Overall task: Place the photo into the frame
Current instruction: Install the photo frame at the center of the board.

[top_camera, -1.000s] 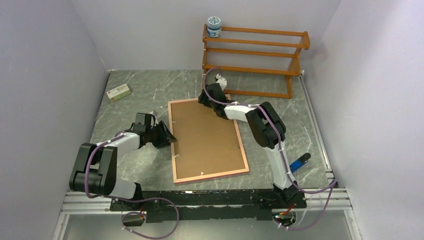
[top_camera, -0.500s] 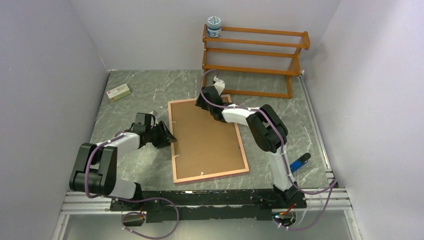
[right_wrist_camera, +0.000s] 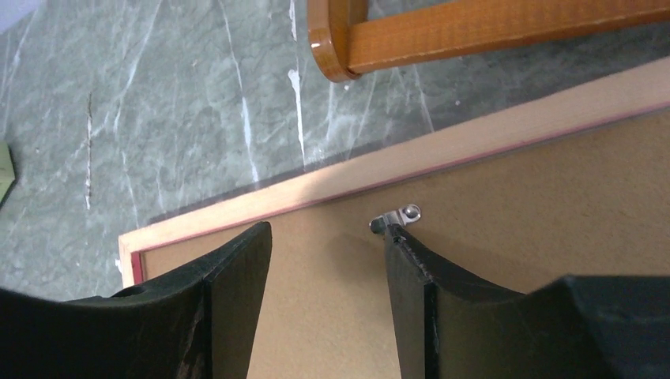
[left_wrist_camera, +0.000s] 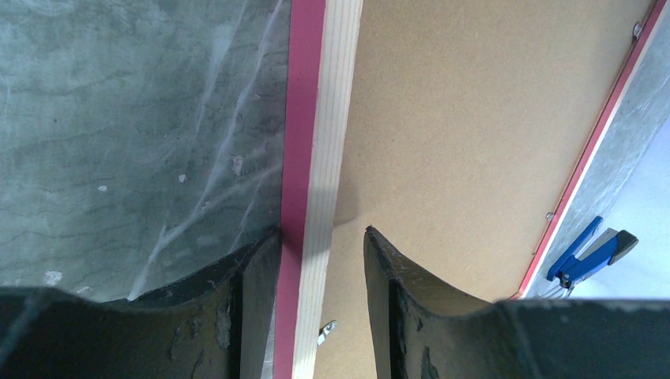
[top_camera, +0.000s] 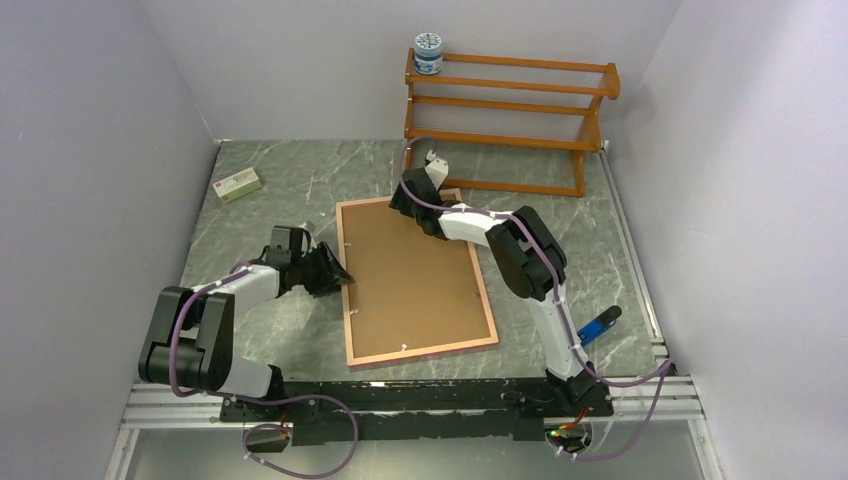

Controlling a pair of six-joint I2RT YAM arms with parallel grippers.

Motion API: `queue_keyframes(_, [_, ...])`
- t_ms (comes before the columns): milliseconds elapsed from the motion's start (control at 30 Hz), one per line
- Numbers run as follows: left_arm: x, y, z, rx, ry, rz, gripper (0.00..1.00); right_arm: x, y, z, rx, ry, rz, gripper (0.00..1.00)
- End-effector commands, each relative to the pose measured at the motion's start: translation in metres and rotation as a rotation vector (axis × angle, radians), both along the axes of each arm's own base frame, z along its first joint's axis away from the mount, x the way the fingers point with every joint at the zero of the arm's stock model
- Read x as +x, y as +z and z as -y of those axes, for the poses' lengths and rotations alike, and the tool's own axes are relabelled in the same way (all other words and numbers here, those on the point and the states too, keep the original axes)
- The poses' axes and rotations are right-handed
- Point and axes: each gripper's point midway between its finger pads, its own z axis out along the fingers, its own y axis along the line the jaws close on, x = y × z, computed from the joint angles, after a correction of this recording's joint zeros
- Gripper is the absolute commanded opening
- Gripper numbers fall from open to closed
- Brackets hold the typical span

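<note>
Both arms attend the face-down frame [top_camera: 430, 349] on the desk [top_camera: 280, 180]. The left gripper [left_wrist_camera: 321, 233], jaws parted, straddles its left rail, probably to steady it. The right gripper [right_wrist_camera: 326, 229], also open, hovers by a metal tab [right_wrist_camera: 399, 215] securing the fibreboard backing [top_camera: 410, 280]. No photo shows.
</note>
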Motion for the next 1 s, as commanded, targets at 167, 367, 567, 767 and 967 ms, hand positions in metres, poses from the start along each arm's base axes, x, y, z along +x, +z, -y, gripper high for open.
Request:
queue_keyframes(167, [-0.01, -0.006, -0.007, 0.043, -0.009, -0.011, 0.49, 0.016, -0.009, 0.0, -0.012, -0.04, -0.013, 0.58])
queue_keyframes(367, [-0.012, -0.008, -0.006, 0.039, -0.01, -0.017, 0.49, 0.022, -0.011, 0.004, -0.028, -0.077, -0.015, 0.58])
queue_keyframes(567, [-0.012, -0.006, -0.007, 0.045, -0.011, -0.017, 0.49, 0.025, -0.013, 0.01, -0.051, -0.124, -0.022, 0.58])
queue_keyframes(767, [-0.015, -0.015, -0.018, 0.099, 0.038, -0.071, 0.47, 0.024, -0.011, 0.022, -0.126, -0.173, -0.023, 0.57])
queue_keyframes(967, [-0.018, -0.021, -0.018, 0.102, 0.041, -0.094, 0.46, 0.024, -0.007, 0.015, -0.142, -0.139, -0.008, 0.58])
